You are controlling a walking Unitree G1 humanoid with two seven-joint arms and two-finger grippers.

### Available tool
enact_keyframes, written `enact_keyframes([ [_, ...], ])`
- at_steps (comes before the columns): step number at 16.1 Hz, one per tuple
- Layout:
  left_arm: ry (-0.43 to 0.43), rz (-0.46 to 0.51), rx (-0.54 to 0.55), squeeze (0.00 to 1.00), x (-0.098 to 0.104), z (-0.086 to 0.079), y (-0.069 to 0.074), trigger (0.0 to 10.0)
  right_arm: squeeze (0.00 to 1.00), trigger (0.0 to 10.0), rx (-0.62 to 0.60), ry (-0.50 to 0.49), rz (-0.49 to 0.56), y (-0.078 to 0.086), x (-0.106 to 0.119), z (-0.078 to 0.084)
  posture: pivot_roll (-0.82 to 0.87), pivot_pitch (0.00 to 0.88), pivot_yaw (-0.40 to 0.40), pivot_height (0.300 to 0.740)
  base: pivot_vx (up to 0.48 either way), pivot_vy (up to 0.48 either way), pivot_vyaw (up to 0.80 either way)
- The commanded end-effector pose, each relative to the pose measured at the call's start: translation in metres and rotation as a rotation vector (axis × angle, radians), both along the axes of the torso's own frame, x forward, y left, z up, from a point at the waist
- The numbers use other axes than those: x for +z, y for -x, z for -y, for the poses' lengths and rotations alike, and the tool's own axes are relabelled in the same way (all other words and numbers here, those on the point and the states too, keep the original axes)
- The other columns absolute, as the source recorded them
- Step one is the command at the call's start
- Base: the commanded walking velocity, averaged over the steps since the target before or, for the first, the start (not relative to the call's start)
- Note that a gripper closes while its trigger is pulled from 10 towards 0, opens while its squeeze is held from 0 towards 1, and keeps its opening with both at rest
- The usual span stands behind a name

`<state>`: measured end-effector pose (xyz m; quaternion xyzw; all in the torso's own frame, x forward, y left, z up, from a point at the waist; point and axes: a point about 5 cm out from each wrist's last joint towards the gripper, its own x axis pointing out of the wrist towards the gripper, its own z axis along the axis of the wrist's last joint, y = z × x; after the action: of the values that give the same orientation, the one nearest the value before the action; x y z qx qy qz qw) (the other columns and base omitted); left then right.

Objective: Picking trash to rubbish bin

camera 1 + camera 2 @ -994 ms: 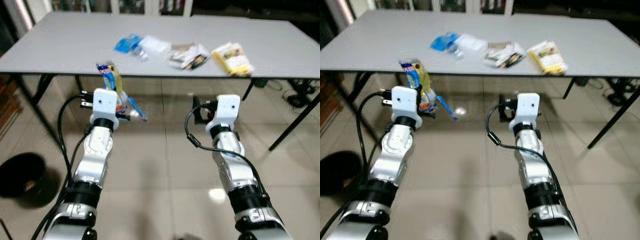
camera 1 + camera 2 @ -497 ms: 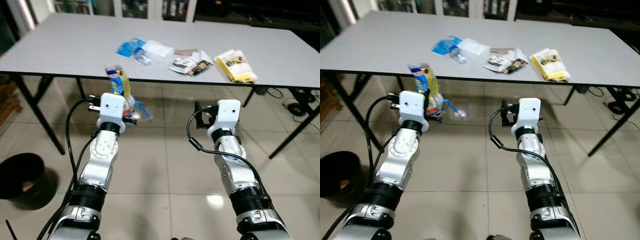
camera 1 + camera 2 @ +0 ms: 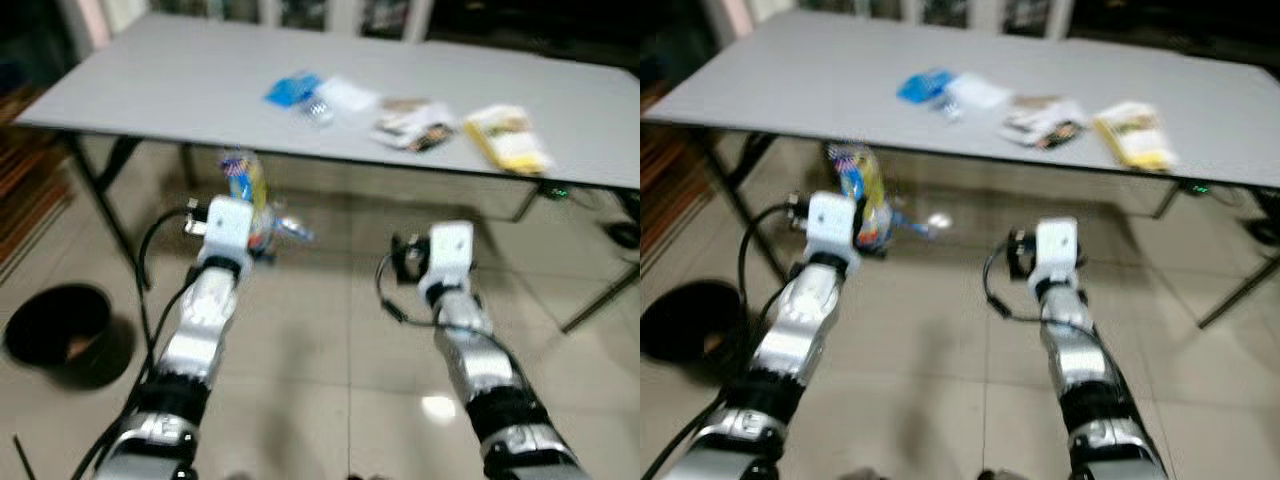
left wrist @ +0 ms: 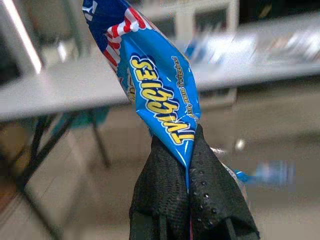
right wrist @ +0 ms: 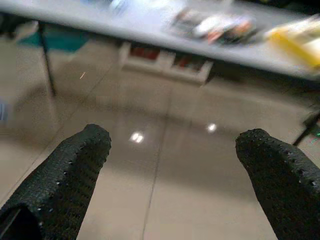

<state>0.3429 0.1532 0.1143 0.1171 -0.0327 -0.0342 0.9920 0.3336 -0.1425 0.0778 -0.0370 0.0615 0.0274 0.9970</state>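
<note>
**Left pincer grips a snack wrapper in front of the tabletop**

Nearest the camera, both silver arms reach forward over the tiled floor [image 3: 330, 330]. The left pincer [image 4: 189, 150] is closed tight, its two black fingers [image 4: 162, 185] pressed together on the lower end of a blue snack wrapper [image 4: 157, 85] with yellow lettering and red and white stripes at its upper end. The wrapper stands up above the fingers, in the air, short of the tabletop edge. In the head views the same wrapper [image 3: 245, 185] rises just above the left wrist housing, with a crumpled blue tail sticking out toward the right.

The right pincer [image 5: 172, 145] is spread wide with nothing between its fingers [image 5: 75, 165]; it points at bare floor below the tabletop. The right arm is held level with the left one, well apart from it.

To the robot's left, on the floor, stands a round black rubbish bin [image 3: 55, 325], well apart from the held wrapper.

Farther off is the grey tabletop [image 3: 170, 85]. On it lies a row of litter: a blue packet [image 3: 292, 90], a white wrapper [image 3: 345, 97] touching it, a printed packet [image 3: 412, 120] in the middle, and a yellow packet [image 3: 510, 138] at the right end. The head views are blurred, so finer detail cannot be made out.
</note>
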Motion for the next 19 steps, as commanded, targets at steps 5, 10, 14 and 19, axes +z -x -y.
enact_keyframes([
  [5,-0.103,-0.364,-0.008,0.00,-0.086,-0.020,0.034,10.0,0.00,10.0,0.004,0.038,-0.290,0.030,-0.064,0.021,0.00,0.046,-0.056,0.740,0.000,0.000,0.80],
  [10,-0.145,-0.584,0.014,0.00,-0.130,-0.029,0.068,10.0,0.00,10.0,0.047,0.057,-0.474,0.059,-0.100,0.016,0.01,0.044,-0.064,0.740,0.000,0.000,0.80],
  [14,-0.068,-0.690,0.073,0.00,-0.152,-0.033,0.092,10.0,0.00,10.0,0.057,0.058,-0.592,0.085,-0.123,0.014,0.01,0.045,-0.067,0.740,0.000,0.000,0.80],
  [19,-0.085,-0.733,0.104,0.00,-0.159,-0.033,0.099,10.0,0.00,10.0,0.054,-0.022,-0.608,0.094,-0.129,0.011,0.00,0.047,-0.068,0.740,0.139,0.000,0.48],
])
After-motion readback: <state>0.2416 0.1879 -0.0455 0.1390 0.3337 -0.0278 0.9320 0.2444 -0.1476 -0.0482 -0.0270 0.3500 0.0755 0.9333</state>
